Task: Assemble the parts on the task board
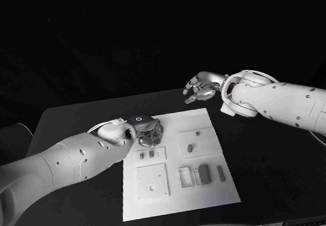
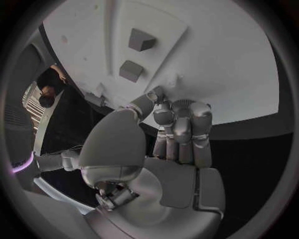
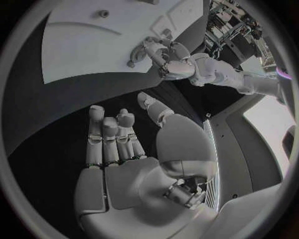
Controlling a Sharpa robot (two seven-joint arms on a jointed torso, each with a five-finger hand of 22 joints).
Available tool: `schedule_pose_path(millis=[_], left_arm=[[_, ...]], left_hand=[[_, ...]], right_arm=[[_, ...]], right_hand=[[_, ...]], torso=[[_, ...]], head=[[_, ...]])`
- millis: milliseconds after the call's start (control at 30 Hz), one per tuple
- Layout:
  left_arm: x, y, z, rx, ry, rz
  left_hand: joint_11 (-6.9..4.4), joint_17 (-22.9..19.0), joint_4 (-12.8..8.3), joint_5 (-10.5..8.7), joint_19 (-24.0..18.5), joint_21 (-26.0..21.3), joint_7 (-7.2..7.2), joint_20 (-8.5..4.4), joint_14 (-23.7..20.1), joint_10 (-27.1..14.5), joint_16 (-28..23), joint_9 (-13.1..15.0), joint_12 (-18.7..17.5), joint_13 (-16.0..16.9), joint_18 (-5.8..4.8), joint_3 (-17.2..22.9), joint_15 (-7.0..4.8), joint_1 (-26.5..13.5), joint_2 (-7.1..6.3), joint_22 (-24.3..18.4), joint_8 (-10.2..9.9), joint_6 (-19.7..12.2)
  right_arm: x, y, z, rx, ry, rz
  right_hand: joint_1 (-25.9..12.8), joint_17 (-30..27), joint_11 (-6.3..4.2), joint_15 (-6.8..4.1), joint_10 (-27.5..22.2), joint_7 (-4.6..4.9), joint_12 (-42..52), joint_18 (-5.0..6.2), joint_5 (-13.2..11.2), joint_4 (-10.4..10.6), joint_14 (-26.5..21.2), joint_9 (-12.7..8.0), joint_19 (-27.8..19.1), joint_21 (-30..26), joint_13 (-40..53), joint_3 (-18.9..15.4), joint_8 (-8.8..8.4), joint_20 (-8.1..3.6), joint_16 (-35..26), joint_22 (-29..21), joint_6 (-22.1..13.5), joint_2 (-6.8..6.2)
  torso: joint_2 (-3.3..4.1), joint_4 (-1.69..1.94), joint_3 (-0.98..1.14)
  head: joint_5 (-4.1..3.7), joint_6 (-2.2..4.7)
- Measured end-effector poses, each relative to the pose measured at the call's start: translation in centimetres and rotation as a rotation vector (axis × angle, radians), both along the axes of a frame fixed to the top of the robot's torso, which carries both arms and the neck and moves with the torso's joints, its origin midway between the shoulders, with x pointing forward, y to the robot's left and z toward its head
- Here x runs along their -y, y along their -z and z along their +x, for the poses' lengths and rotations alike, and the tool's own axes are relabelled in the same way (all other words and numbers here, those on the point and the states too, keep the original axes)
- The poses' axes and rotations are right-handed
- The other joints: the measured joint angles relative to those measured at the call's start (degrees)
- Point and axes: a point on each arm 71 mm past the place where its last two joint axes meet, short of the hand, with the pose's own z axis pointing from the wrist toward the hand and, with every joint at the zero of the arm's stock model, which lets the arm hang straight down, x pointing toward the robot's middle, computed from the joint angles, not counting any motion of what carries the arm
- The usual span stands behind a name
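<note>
The white task board (image 1: 184, 198) lies in the middle of the black table. My left hand (image 1: 148, 130) hangs over its far left part, fingers curled in and tips down at the board's surface (image 2: 218, 59); no part shows between them (image 2: 177, 124). Two small grey parts (image 1: 147, 154) lie just nearer than that hand, seen as blocks (image 2: 140, 40) in the left wrist view. More parts lie at the board's right (image 1: 197, 134) and near middle (image 1: 205, 174). My right hand (image 1: 201, 87) hovers beyond the board's far edge, fingers apart, its palm (image 3: 131, 149) bare. The left hand (image 3: 165, 57) shows at the board's edge (image 3: 87, 45).
The black table (image 1: 277, 155) stretches wide to the right of the board and at its far side. My right forearm (image 1: 288, 105) crosses above the table's right rear part. A raised white square plate (image 1: 151, 180) sits on the board's near left.
</note>
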Motion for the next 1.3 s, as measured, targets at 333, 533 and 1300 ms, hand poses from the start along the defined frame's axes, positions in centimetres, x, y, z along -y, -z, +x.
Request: schedule_pose_path(millis=[333, 533, 1300], left_arm=[[0.03, 0.12, 0.00, -0.002, -0.001, 0.001], [0.11, 0.13, -0.02, -0.002, 0.000, 0.000], [0.19, 0.15, -0.02, -0.003, 0.000, -0.002]], left_hand=[[0.00, 0.00, 0.47, 0.00, 0.00, 0.00, 0.04, 0.00, 0.14, 0.00, -0.22, 0.02, -0.24, 0.00, 0.00, -0.16, -0.14, -0.23, 0.23, -0.01, 0.02, -0.05], [-0.01, 0.06, 0.63, 0.00, -0.01, 0.00, 0.42, 0.01, 0.15, 0.01, -0.22, -0.10, -0.27, 0.00, 0.01, -0.01, -0.15, -0.53, 0.53, -0.01, 0.01, 0.26], [0.17, 0.16, 1.22, 0.00, -0.10, 0.00, 0.62, 0.10, 0.40, 0.25, -0.23, -0.22, -0.27, 0.01, 0.02, -0.20, 0.00, -1.00, 2.84, -0.02, 0.32, 0.45]], right_arm=[[-0.03, 0.00, -0.01, 0.000, -0.001, 0.000], [-0.06, 0.00, -0.01, 0.000, -0.001, 0.000], [-0.11, 0.00, -0.01, 0.000, -0.002, 0.001]], right_hand=[[0.00, 0.00, -0.09, 0.01, 0.10, -0.01, 0.00, 0.24, 0.00, 0.00, -0.01, 0.00, 0.00, 0.00, -0.05, 0.00, 0.00, 0.00, 0.00, -0.01, 0.01, 0.00], [0.00, 0.00, -0.09, 0.04, 0.11, -0.01, 0.00, 0.41, 0.00, 0.00, -0.02, -0.05, -0.01, 0.00, -0.05, 0.00, 0.00, 0.00, 0.00, -0.01, 0.02, 0.00], [0.00, 0.01, 0.04, 0.00, -0.01, 0.09, 0.00, 0.29, 0.00, 0.00, 0.01, -0.05, -0.01, 0.00, -0.04, 0.00, 0.00, 0.01, 0.00, -0.02, -0.08, 0.00]], torso=[[0.00, 0.00, 0.02], [-0.01, 0.00, 0.02], [-0.02, 0.03, 0.02]], head=[[-0.03, -0.10], [-0.07, -0.12], [-0.10, -0.14]])
